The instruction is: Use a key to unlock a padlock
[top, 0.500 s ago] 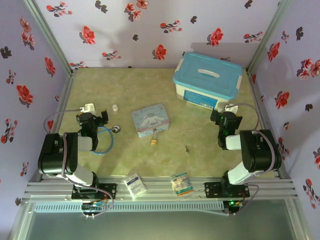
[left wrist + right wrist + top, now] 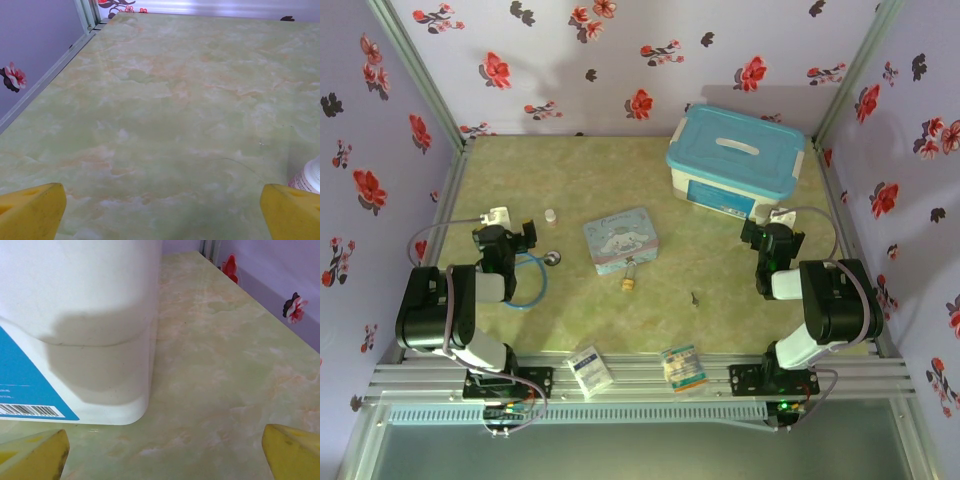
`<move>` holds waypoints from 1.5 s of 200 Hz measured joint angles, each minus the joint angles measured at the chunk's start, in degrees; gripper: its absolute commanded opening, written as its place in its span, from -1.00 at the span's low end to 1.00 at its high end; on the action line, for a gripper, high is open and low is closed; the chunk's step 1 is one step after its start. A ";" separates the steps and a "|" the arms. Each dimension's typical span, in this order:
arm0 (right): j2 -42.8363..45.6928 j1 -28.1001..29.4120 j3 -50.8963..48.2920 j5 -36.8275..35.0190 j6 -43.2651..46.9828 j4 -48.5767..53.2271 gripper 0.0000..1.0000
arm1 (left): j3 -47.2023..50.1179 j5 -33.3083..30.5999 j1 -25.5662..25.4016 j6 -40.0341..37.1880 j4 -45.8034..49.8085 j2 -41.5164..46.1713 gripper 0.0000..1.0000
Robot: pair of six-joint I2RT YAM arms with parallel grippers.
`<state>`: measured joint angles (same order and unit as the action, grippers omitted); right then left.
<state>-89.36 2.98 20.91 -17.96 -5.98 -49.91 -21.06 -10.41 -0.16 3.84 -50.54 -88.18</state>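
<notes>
The tiny brass-gold padlock (image 2: 629, 281) lies on the green table just below the pastel cartoon tin (image 2: 620, 240), its thin shackle pointing toward the tin. The small dark key (image 2: 694, 298) lies alone to the right of the padlock. My left gripper (image 2: 516, 233) rests low at the table's left side, far from both. In the left wrist view it (image 2: 160, 215) is open, with bare table between its yellow fingertips (image 2: 31, 210). My right gripper (image 2: 772, 236) sits at the right side. In the right wrist view it (image 2: 162, 455) is open too, with nothing between its fingertips (image 2: 292, 450).
A white bin with a blue lid (image 2: 734, 160) stands at the back right, its corner (image 2: 100, 340) close in front of the right gripper. A small white cylinder (image 2: 551, 215), a silver disc on blue tubing (image 2: 552, 257) and two small packets (image 2: 590, 368) (image 2: 682, 365) lie around.
</notes>
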 measured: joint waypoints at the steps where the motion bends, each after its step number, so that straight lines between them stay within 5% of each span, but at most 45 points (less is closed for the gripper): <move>1: 0.00 0.00 0.00 -0.02 0.02 0.00 0.99 | 0.00 0.00 0.00 0.00 0.00 0.00 1.00; 109: 0.00 -0.02 0.00 1.07 0.09 0.00 0.99 | 0.02 0.11 0.00 0.00 0.02 0.22 1.00; 132: 1.14 0.02 0.00 1.73 0.50 0.96 0.99 | 0.13 -0.72 -0.76 0.00 4.26 5.70 0.99; 199: 20.55 -0.13 6.62 2.27 -3.76 22.29 0.99 | -0.39 -3.82 -1.44 5.38 18.34 26.38 0.99; 246: 26.75 -0.50 13.90 15.06 -12.13 41.20 0.98 | -1.18 7.30 -1.70 18.25 26.27 39.54 0.99; 260: 26.67 -0.35 14.21 19.47 -14.53 45.70 0.94 | -3.21 7.93 -4.85 20.33 31.52 40.22 0.99; 300: 26.47 7.72 13.79 23.85 -18.84 58.45 0.90 | -7.56 4.33 -25.29 23.69 41.97 42.95 0.99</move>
<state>-62.89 10.70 34.70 5.89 -24.82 8.54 -28.62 -6.09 -25.45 27.53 -8.58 -45.23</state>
